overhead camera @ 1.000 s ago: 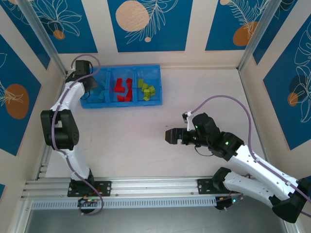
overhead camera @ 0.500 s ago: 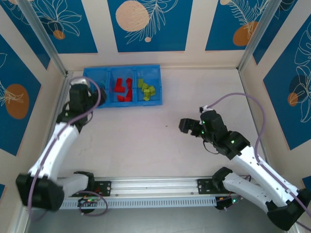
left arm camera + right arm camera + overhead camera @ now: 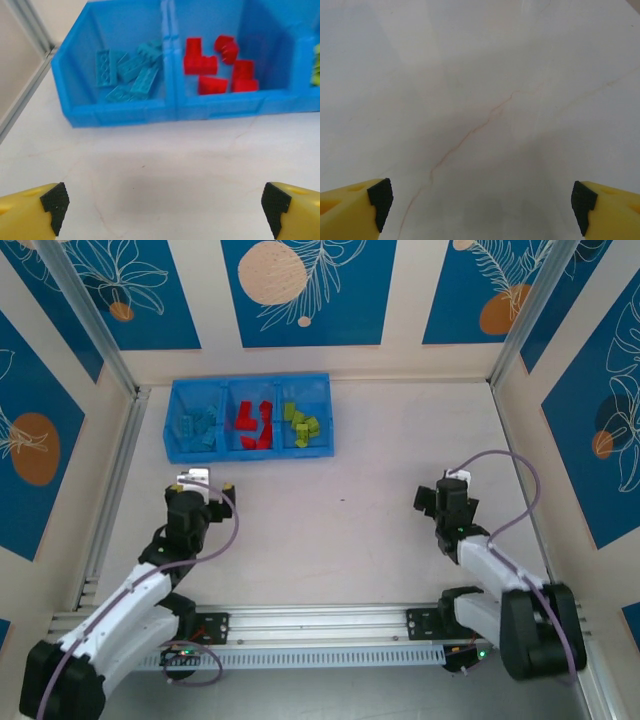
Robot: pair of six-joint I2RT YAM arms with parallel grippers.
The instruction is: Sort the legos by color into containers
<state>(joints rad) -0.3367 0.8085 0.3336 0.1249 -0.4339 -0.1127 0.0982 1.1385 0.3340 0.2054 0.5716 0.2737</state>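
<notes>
My white left arm [image 3: 130,595] lies folded low by the surface's near-left corner. Its yellow-fingered, black-padded left gripper [image 3: 162,202] is spread wide and holds nothing. My white right arm [image 3: 485,558] crouches near the right edge, its right gripper [image 3: 480,200] equally wide and empty.

- We have one pale, off-white table [image 3: 360,500]. Its surface is matte, and we see faint reddish veins in it from the right wrist view.
- Directly on it sits a long, shallow, bright blue tray [image 3: 250,452], at the far left, near the far wall, with its long side parallel to that wall.
- The tray lies flat, its three oblong compartments side by side, left to right.
- An aluminium rail [image 3: 320,622] runs along the table's near edge.
</notes>
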